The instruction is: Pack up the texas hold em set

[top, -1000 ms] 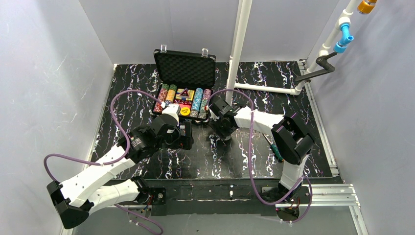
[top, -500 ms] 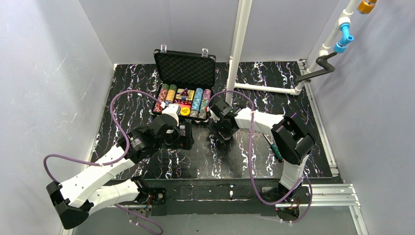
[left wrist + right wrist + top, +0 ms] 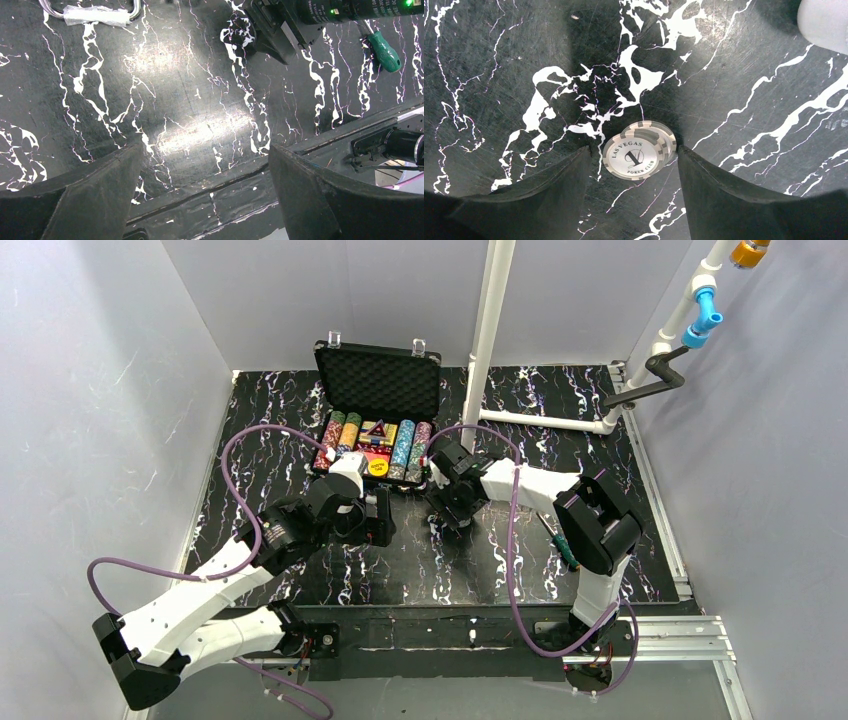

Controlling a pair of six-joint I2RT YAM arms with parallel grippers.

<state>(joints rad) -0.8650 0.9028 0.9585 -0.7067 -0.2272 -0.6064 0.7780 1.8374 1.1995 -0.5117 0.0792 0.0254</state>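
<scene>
The black foam-lined case stands open at the back, its lid upright. Rows of coloured poker chips, a red triangle and a yellow disc lie in its tray. A small stack of white-and-grey poker chips lies on the mat right of the case's front. My right gripper points down over that stack, open, one finger on each side; the right finger is close to the chips and a gap shows on the left. My left gripper hovers wide open over bare mat in front of the case, holding nothing.
A green-handled screwdriver lies on the mat under the right arm, also seen in the left wrist view. A white pipe post rises just right of the case. The mat's front rail runs along the near edge.
The right wrist has shifted very slightly over the loose chips. The left arm's elbow has crept a little to the left. The case and its contents have not moved.
</scene>
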